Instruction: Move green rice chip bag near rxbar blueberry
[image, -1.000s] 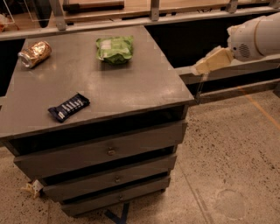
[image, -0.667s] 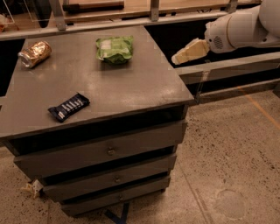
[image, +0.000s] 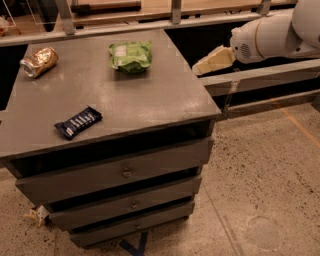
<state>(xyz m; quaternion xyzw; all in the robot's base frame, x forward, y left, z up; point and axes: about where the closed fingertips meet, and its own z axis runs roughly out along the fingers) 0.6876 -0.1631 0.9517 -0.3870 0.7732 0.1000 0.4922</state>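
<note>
The green rice chip bag (image: 130, 55) lies on the far middle of the grey cabinet top (image: 150, 100), its white label patch facing up. The rxbar blueberry (image: 78, 122), a dark navy bar with white lettering, lies near the front left of the top. My gripper (image: 200, 68) is at the end of the white arm (image: 270, 35), just off the cabinet's right edge and to the right of the green bag. It holds nothing.
A crushed gold-brown can (image: 38, 61) lies at the far left corner of the top. The cabinet has drawers (image: 125, 172) below. A dark shelf and rail (image: 260, 80) run behind and to the right. Speckled floor (image: 265, 190) lies to the right.
The arm has swung left, bringing the gripper closer to the cabinet's right edge. The bag, bar and can have not moved.
</note>
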